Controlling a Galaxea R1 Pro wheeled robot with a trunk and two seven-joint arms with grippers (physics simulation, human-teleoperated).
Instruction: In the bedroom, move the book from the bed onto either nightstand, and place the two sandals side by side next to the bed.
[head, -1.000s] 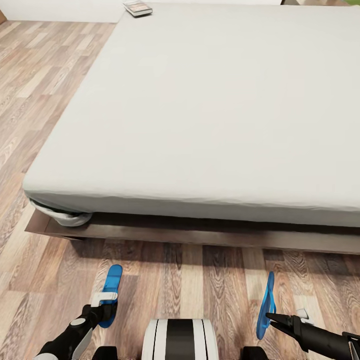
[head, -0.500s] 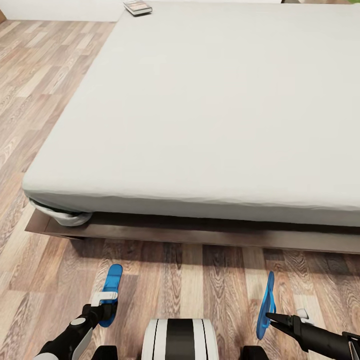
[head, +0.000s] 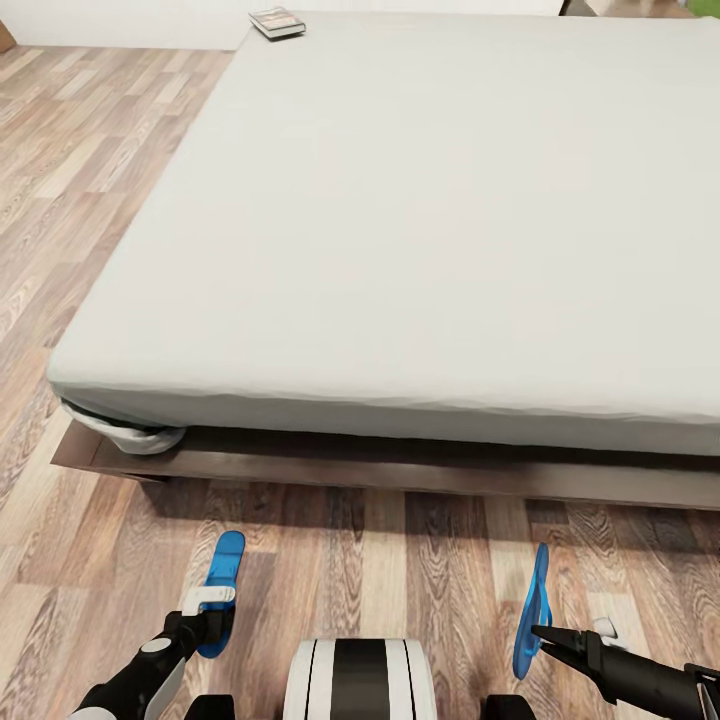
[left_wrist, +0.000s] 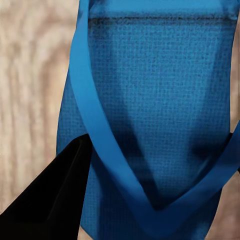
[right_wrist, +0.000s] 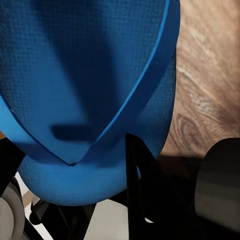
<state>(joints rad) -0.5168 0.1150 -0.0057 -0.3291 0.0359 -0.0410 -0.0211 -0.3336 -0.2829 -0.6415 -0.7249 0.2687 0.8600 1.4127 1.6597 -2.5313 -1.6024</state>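
Observation:
Both blue sandals are off the wood floor, one in each hand. My left gripper (head: 213, 622) is shut on the left sandal (head: 224, 565), which points toward the bed (head: 400, 220). My right gripper (head: 541, 633) is shut on the right sandal (head: 534, 598), held on edge. In the left wrist view the sandal (left_wrist: 150, 100) and its strap are close up, with one black finger (left_wrist: 55, 200) against it. The right wrist view has the other sandal (right_wrist: 85, 75) and a black finger (right_wrist: 145, 190) by its strap. The book (head: 277, 21) lies on the bed's far left corner.
The bed's dark wooden frame (head: 400, 475) runs across in front of me, with a bunched sheet (head: 130, 435) at its near left corner. Wood-plank floor (head: 400, 570) lies between the frame and my base (head: 360, 680), and more floor stretches along the bed's left side.
The whole head view has shifted slightly, so the camera moved. Both grippers and the sandals keep their places.

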